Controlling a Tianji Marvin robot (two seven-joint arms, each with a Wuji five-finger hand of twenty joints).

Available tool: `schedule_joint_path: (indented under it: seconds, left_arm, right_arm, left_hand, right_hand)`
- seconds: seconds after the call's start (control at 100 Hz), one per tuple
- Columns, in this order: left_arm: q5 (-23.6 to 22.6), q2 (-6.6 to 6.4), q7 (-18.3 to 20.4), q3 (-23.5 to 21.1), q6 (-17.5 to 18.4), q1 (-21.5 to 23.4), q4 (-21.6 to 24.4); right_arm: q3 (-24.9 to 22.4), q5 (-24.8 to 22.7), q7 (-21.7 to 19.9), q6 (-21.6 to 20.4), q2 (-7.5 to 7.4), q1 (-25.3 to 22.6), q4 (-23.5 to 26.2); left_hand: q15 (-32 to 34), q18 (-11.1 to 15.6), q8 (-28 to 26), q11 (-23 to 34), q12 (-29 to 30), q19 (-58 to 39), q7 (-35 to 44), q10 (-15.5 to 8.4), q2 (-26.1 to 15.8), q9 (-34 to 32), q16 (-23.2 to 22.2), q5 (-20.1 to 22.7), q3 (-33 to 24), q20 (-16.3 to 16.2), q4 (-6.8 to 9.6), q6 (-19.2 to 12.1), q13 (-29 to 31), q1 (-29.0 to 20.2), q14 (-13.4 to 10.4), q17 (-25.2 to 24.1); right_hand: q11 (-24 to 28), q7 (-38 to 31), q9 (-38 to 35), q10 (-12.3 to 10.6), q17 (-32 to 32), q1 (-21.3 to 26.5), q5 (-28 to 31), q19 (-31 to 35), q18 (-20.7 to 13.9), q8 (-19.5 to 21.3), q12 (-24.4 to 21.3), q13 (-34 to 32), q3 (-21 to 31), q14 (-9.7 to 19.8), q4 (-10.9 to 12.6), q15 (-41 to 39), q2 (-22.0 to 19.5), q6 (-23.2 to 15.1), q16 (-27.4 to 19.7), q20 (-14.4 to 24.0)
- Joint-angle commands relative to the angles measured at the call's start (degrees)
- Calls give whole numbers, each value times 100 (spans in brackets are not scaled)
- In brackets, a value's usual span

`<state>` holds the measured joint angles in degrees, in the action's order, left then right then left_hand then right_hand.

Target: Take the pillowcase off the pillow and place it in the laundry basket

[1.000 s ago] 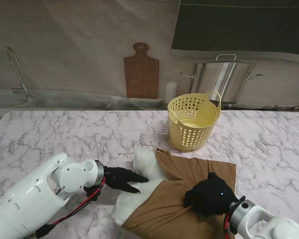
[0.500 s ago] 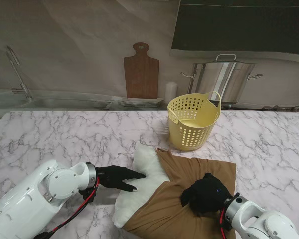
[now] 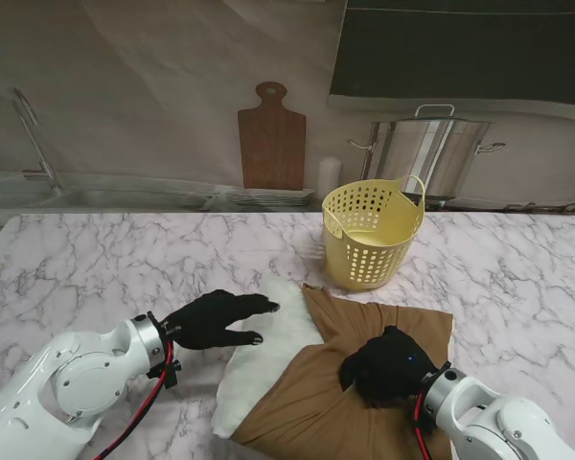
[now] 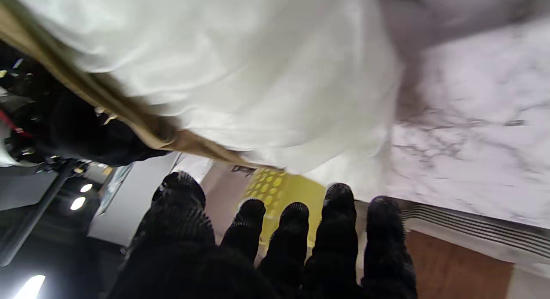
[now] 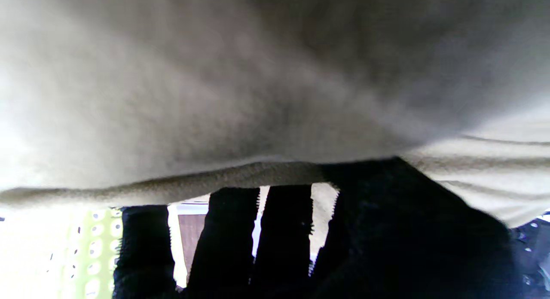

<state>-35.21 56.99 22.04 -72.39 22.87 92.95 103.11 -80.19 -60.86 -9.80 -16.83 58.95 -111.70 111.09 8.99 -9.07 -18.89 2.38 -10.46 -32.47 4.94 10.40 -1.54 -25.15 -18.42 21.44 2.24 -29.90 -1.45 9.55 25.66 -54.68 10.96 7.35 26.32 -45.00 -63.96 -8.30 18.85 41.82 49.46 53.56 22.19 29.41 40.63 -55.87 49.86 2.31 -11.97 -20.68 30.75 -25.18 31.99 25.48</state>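
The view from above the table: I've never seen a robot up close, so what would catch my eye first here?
Probably the white pillow half out of its brown pillowcase on the marble table, near me. Two black-gloved hands work it: the left hand spread open by the pillow's bare end, the right hand bunched on the brown cloth. Just beyond stands a yellow laundry basket.

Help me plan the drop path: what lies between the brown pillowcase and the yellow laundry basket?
Only a short strip of bare marble table, seen in the stand view; the pillowcase lies just nearer to me than the laundry basket.
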Motion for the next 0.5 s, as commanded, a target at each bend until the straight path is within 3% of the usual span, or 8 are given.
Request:
schedule_joint_path:
  seconds: [0.0,0.1,0.19,0.45,0.49]
  left_arm:
    - [264,36,249,85,62,42,125]
    - [623,-40,585,218,138,-43,73]
    - [842,-117,980,437,30,-244,-106]
    - [1045,-256,1687,1216,-399,-975,-699]
    - [1015,-284,1802,1315,-434,-1080,-761]
  right_arm:
    - [12,-29,-35,65,9,-60,-76]
    - [-4,-26,18,84,17,-75,-80]
    - [-24,-28,55,85,22,-92,-76]
    - [-57,-118,134,51,25,-109,-71]
    - [-82,-150,130,55,25,-134,-53]
  left_hand:
    - [103,-24,-129,125,-77,-335,100,22,-66,-273,-63,238,-23,-108,15,18,185,-167,67,38]
    - [150,-20,-381,291,-261,-468,401,-35,40,-630,-113,610,-24,-97,13,49,300,-248,45,63]
    - [113,-22,-481,265,-309,-459,461,-92,224,-585,-110,657,-18,-72,18,0,259,-279,13,29]
    - [-24,-31,-336,-63,-124,-238,-11,-155,794,152,-56,62,-13,61,57,-134,28,-29,2,-109]
    - [-32,-32,-315,-62,-108,-224,-24,-201,887,182,-50,68,-32,64,70,-164,23,-31,-38,-105]
  right_hand:
    - [51,136,-140,277,-18,423,-148,2,-17,-288,-23,-243,80,-66,338,-56,-499,408,-174,40]
    - [52,161,-132,293,-16,431,-152,14,-11,-358,-38,-237,88,-78,339,-59,-519,431,-181,44]
    - [53,163,-134,287,-14,435,-147,21,-15,-390,-50,-233,92,-78,337,-60,-528,433,-186,46]
    - [-21,227,-61,284,-60,567,-43,-2,-3,-393,-137,-176,393,-104,361,-36,-493,465,-196,33]
    - [-37,396,-31,281,-77,594,22,-18,12,-141,-151,-158,566,-114,308,12,-475,495,-100,31]
